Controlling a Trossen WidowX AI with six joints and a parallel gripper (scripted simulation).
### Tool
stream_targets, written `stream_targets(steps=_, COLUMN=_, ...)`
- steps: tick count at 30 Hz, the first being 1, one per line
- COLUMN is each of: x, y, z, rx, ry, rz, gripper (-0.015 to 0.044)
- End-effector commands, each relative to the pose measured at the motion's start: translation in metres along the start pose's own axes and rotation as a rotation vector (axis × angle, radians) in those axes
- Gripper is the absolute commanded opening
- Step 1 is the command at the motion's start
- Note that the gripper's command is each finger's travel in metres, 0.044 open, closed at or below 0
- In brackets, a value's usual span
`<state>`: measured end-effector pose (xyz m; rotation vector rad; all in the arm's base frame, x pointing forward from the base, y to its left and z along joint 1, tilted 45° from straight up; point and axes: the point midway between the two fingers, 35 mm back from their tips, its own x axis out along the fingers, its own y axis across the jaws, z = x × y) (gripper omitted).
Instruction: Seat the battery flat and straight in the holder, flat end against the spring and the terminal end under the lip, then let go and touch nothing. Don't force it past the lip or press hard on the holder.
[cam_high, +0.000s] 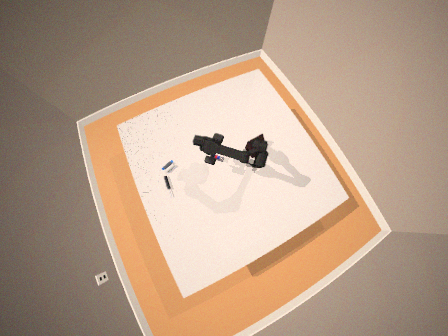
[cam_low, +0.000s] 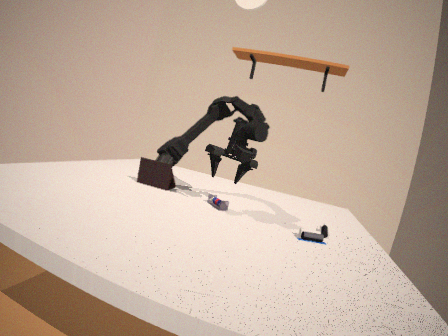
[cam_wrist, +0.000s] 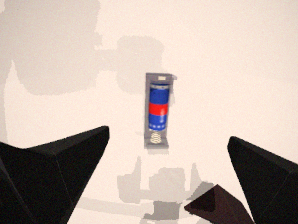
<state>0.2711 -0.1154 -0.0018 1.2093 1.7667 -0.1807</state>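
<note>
End effector of mine hangs spread wide and holding nothing, fingers pointing down, well above the bench; my arm is folded at the elbow. Directly below, the battery lies in the holder.

The white table carries the holder with the blue-and-red battery lying lengthwise in it, directly below and between the two spread fingers, touching neither. The arm's dark base block also sits on it, behind the fingers. A small dark object on a blue patch lies well apart from the fingers, toward the table's speckled end.
</note>
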Motion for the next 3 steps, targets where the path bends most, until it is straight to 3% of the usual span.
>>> stream_targets(steps=1, x=-0.0002, y=-0.0005, z=-0.0003, rx=-0.006, ry=0.002, rz=-0.004, gripper=0.0440)
stream_targets(steps=3, x=-0.0002, y=-0.0005, z=-0.0003, rx=-0.006, ry=0.002, rz=-0.004, gripper=0.0440)
